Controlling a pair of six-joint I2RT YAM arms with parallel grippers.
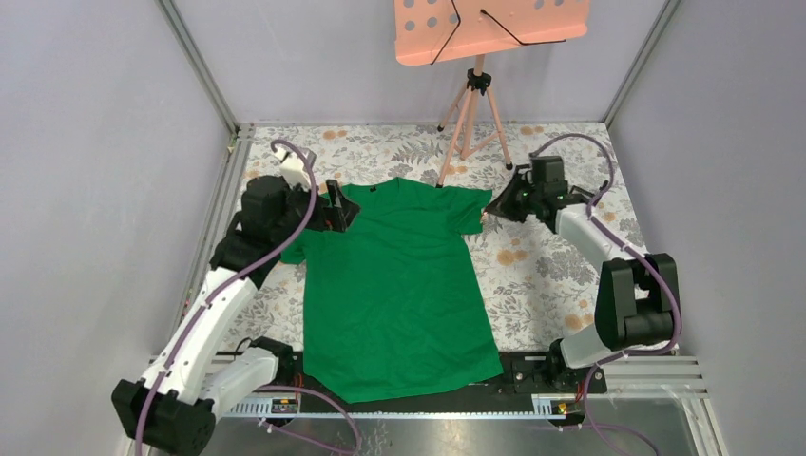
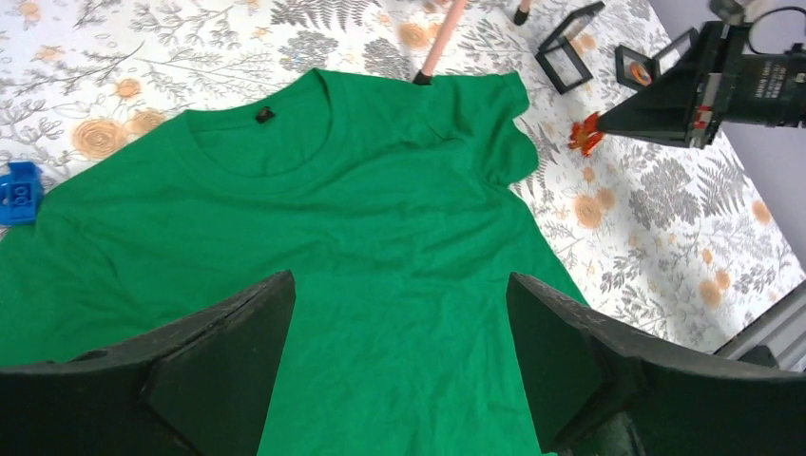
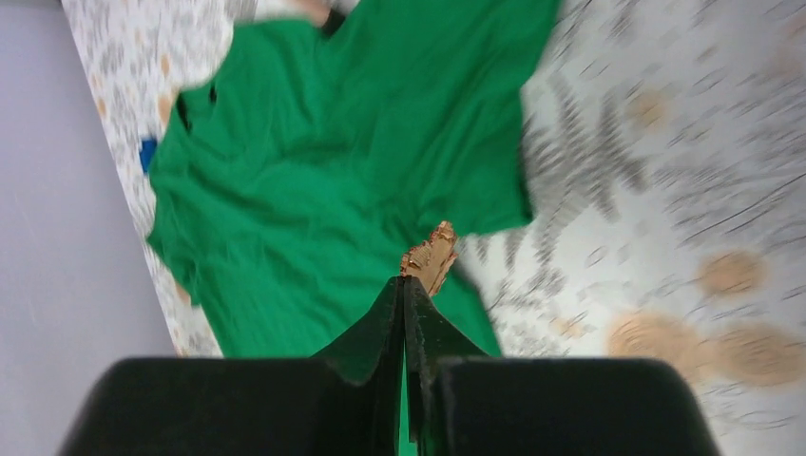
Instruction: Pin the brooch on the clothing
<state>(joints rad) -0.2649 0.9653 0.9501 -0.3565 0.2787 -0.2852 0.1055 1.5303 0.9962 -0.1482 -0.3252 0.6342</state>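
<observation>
- Block (image 2: 19,190): blue, on the flowered cover of the table (image 1: 561,275) toward its left edge, just beside the left sleeve of the T-shirt (image 1: 399,285).
- Left gripper (image 1: 337,211): poised over the shirt's left shoulder, toward the far-left corner of the table. Its fingers (image 2: 238,342) stand wide apart with nothing between them; only green fabric shows in the gap in the left wrist view.
- T-shirt (image 2: 380,190): bright green, spread flat down the middle of the table. The round neck points to the far edge, the hem lies at the near edge between the two arm bases, and the left shoulder lies under the left gripper. A small dark label (image 2: 264,115) sits inside the neck.
- Stand (image 1: 472,104): salmon-pink tripod at the far edge, carrying a perforated desk. The black tip of one leg (image 2: 439,38) meets the shirt's edge at the right shoulder.
- Brooch (image 2: 583,135): orange-red, projecting from the tip of the right gripper (image 1: 502,207), just beside the shirt's right sleeve and apart from the fabric. It appears golden-orange and blurred in the right wrist view (image 3: 431,256). It is held clear of the table.
- Right gripper (image 3: 404,285): fingers pressed together, clamped on the brooch, reaching in from the far-right part of the table and pointing toward the right sleeve.
- Boxes (image 2: 568,47): two small black-framed cases on the table near the far edge, beyond the right gripper. The right-hand one (image 2: 646,66) shows something orange inside.
</observation>
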